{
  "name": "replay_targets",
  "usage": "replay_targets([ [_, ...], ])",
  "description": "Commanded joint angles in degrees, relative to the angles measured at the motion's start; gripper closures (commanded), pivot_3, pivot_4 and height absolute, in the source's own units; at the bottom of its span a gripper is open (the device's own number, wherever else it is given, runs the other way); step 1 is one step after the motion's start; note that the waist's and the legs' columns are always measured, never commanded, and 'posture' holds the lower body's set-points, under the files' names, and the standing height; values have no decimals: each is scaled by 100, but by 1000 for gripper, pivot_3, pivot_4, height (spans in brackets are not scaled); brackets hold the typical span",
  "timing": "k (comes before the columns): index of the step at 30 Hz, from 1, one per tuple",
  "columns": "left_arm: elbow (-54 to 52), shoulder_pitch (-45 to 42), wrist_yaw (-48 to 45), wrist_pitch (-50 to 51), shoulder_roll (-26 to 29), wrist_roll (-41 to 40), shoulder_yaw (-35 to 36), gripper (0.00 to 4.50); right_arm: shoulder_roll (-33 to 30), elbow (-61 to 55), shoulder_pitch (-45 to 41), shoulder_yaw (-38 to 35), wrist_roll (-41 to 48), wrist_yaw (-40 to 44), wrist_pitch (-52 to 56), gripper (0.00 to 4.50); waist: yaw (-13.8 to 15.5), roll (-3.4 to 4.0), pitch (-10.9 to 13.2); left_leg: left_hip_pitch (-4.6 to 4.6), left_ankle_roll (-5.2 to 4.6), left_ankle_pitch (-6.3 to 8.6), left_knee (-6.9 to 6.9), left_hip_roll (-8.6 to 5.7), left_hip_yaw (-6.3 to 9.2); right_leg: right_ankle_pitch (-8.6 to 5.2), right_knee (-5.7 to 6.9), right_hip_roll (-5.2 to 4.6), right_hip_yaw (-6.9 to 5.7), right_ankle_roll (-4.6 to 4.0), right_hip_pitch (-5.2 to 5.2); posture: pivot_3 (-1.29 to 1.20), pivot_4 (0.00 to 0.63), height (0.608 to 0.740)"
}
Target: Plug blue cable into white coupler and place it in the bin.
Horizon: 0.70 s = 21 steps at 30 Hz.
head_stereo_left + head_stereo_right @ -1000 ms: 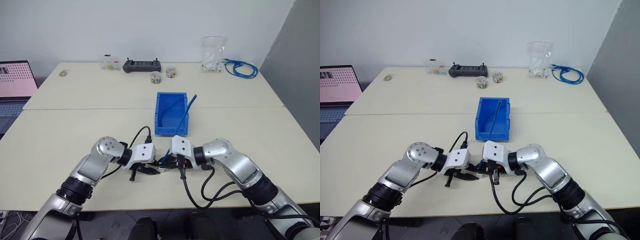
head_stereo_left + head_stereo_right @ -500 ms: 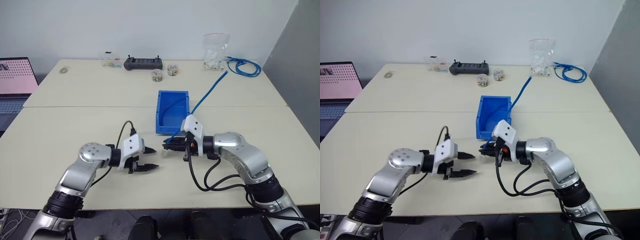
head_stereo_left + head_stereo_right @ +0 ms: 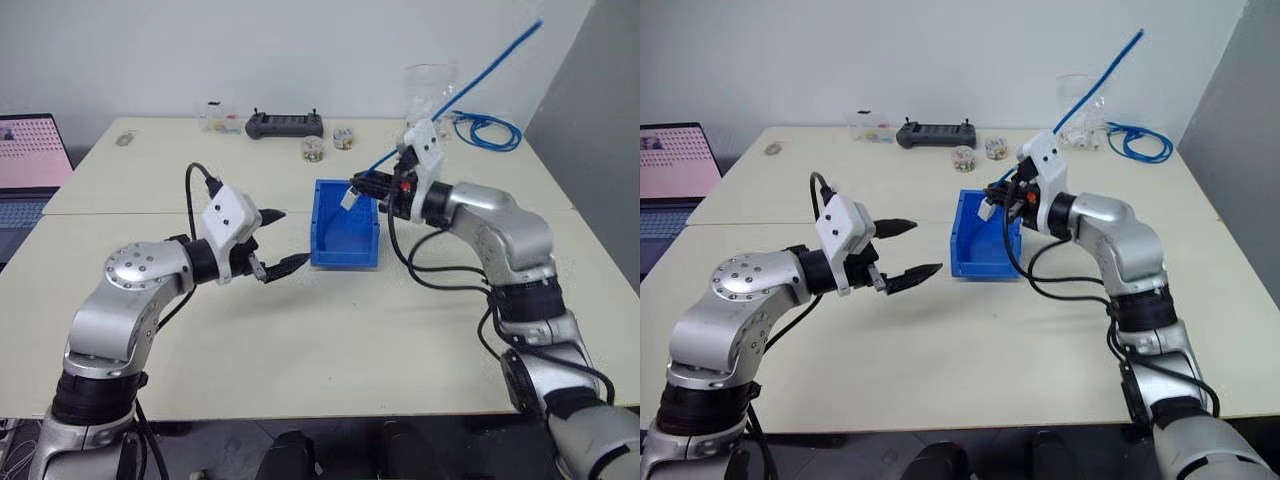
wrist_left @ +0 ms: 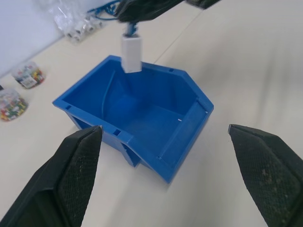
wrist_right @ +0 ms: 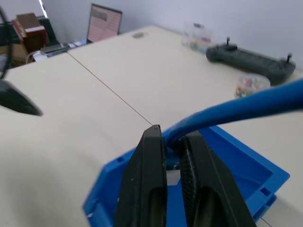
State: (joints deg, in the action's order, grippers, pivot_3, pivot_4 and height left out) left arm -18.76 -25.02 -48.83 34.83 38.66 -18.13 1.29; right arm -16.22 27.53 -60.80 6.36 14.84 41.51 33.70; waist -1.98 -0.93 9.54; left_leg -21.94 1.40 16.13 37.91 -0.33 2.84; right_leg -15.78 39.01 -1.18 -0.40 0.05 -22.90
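Blue cable [image 3: 455, 88] runs up and away from the right gripper [image 3: 368, 186], whose two fingers are pinched together on it just above the bin [image 3: 345, 225]. From the gripped end hangs the white coupler [image 3: 349, 197], held in the air over the bin's open top, near its far right corner and not touching the walls. The bin stands on the table [image 3: 400, 320], with nothing visible inside it. The left gripper [image 3: 281, 240] hovers just to the left of the bin, above the table, its fingers spread wide apart and holding nothing. Beyond the bin, at the table's far edge, lie a black controller [image 3: 285, 125] and two small jars [image 3: 327, 145].
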Motion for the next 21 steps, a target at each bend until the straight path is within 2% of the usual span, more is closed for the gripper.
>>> replay_targets([
  [1, 76, -238, 43, -157, -21, 69, -139, 0, -29, 1633, -820, 319, -446, 705, -556, 3270, 9, 0, 0, -6, 0, 0, -2, -1, -3, 0, 0, 0, 2, 0, -8, 0, 150, 740],
  [2, 112, -300, 32, -156, -16, 65, -166, 0, -137, 2022, -1050, 369, -557, 902, -652, 2919, 10, 1, 1, -21, 0, 0, -2, 0, -5, 0, 1, -1, 4, 0, -26, 0, 150, 740],
  [4, 171, -389, 49, -134, -14, 51, -183, 0, -314, 2524, -1373, 380, -689, 1183, -814, 2519, 25, 2, 2, -52, 1, -1, 3, 3, 1, 0, -3, -3, -2, -1, -42, 0, 150, 740],
  [7, 353, -549, 155, -44, -29, 2, -83, 0, -706, 2883, -1749, 304, -808, 1601, -927, 1761, 57, 5, 10, -90, 4, -2, 11, -5, 3, 0, -7, -14, -7, -1, -67, 0, 150, 740],
  [14, 815, -781, 346, 48, -29, 8, 42, 0, -1140, 3124, -1602, -77, -871, 1418, -1129, 199, 20, 6, 12, -86, 3, -2, 10, -6, 3, 1, -3, -16, -8, 0, -66, 0, 150, 740],
  [15, 863, -781, 363, 80, -19, -5, 79, 0, -1232, 2880, -1417, -74, -870, 1544, -1133, 54, 17, 6, 12, -83, 3, -2, 10, -5, 3, 1, 2, -14, -8, -1, -66, 0, 150, 740],
  [17, 906, -743, 387, 128, 32, -25, 144, 0, -1402, 2180, -966, -53, -834, 1781, -1138, 54, 23, 6, 12, -81, 2, -2, 11, -2, 5, 2, 6, -12, -9, -2, -64, 0, 150, 740],
  [21, 809, -496, 501, 170, 199, 39, 325, 0, -1720, -501, 471, -370, -37, 2183, -198, 54, 24, 7, 12, -89, 2, -2, 12, -2, 5, 2, 0, -13, -7, -1, -66, 0, 150, 740],
])
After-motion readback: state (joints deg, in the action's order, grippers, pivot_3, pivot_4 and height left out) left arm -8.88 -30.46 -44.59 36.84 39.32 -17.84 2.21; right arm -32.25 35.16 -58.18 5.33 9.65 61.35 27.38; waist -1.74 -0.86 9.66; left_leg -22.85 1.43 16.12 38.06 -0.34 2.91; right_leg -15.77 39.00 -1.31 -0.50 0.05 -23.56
